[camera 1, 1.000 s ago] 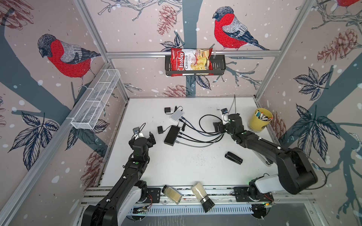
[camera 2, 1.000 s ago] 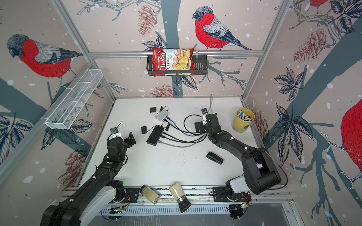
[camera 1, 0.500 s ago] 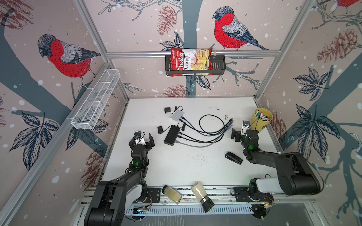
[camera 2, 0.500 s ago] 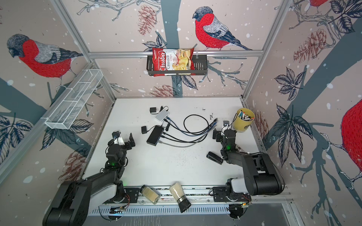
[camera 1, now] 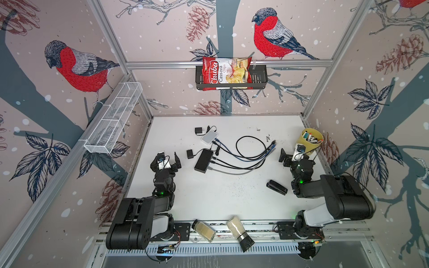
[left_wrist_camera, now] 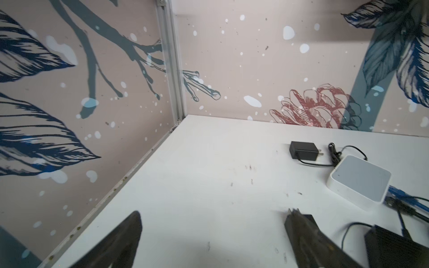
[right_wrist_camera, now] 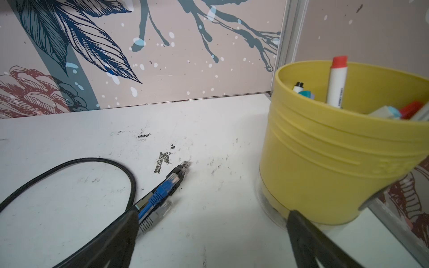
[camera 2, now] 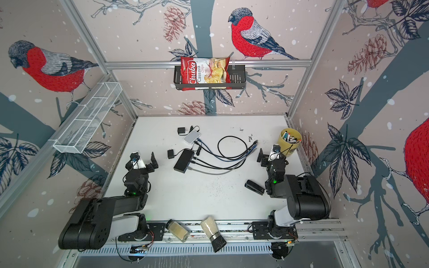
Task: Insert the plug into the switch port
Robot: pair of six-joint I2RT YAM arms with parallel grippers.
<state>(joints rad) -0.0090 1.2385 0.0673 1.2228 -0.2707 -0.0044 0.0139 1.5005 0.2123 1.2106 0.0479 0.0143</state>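
Left claw (camera 1: 168,160): wide open and empty. It hovers over bare table (left_wrist_camera: 209,162), near the switch (camera 1: 203,160) but not touching it.
Right claw (right_wrist_camera: 213,215): wide open and empty, low between the loose plugs (right_wrist_camera: 167,185) and the cup (right_wrist_camera: 325,162).
Plugs: a blue end and a black end lie bunched on the table, just beside one of my right fingers (right_wrist_camera: 125,227). I hold neither.
Switch: black and flat at mid-table. Several cables (camera 1: 234,162) run into its side toward my right arm. The white box (camera 1: 209,137) behind it takes cables too.
Done: some cables look seated in the switch. I cannot tell whether the task's plug is one of them.
Left: if a loose end is the one meant, I judge everything remains: grip it, carry it across, line it up, push it home.
Hidden: in both top views the ports are too small to count or to find a free one. My left wrist view catches only a corner of the switch. My right finger covers the rear of the plugs, and a pale plug beneath the blue one is blurred.
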